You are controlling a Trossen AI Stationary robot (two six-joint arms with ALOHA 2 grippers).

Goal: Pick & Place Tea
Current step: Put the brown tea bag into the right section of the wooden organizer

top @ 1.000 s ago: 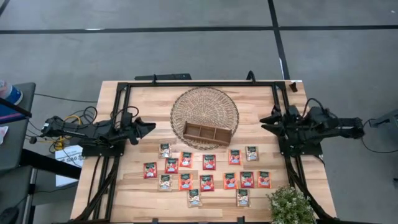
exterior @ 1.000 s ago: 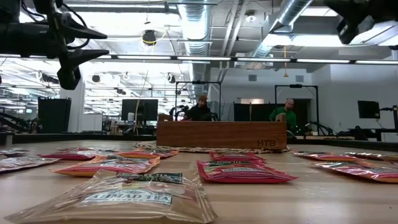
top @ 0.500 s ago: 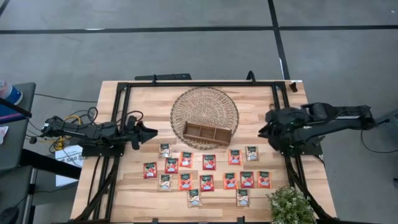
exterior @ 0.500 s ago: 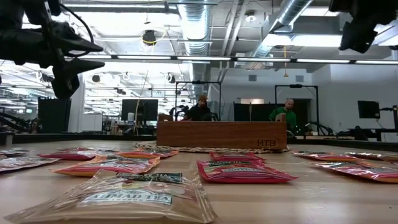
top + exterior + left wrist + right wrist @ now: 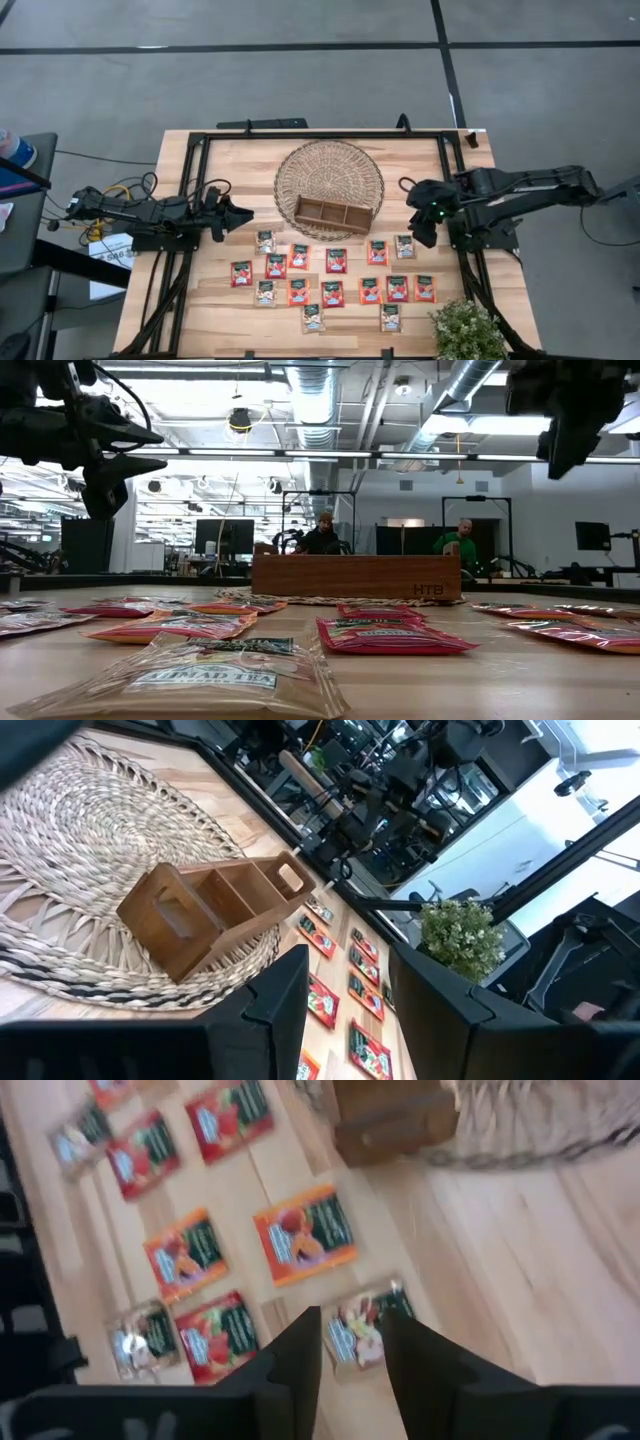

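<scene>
Several tea sachets lie flat on the wooden table: mostly red-orange ones (image 5: 336,260) and a few whitish ones (image 5: 404,246), in loose rows in front of the brown divided tray (image 5: 334,213). The tray stands on a round woven mat (image 5: 329,170). My right gripper (image 5: 418,232) is open and hovers above the whitish sachet (image 5: 365,1330) at the right end of the far row, with a red-orange one (image 5: 305,1235) just beyond. My left gripper (image 5: 244,213) is open, in the air left of the tray (image 5: 215,905), touching nothing.
A small potted plant (image 5: 466,330) stands at the table's near right corner. A black frame (image 5: 320,134) runs round the tabletop. Bare wood lies between the mat and each arm's base. People sit at desks far behind the table (image 5: 322,538).
My right gripper has swung out from beside its base toward the table's left and near edge. It now stands over the right end of the far row of sachets. The sachets and the tray have stayed where they were.
</scene>
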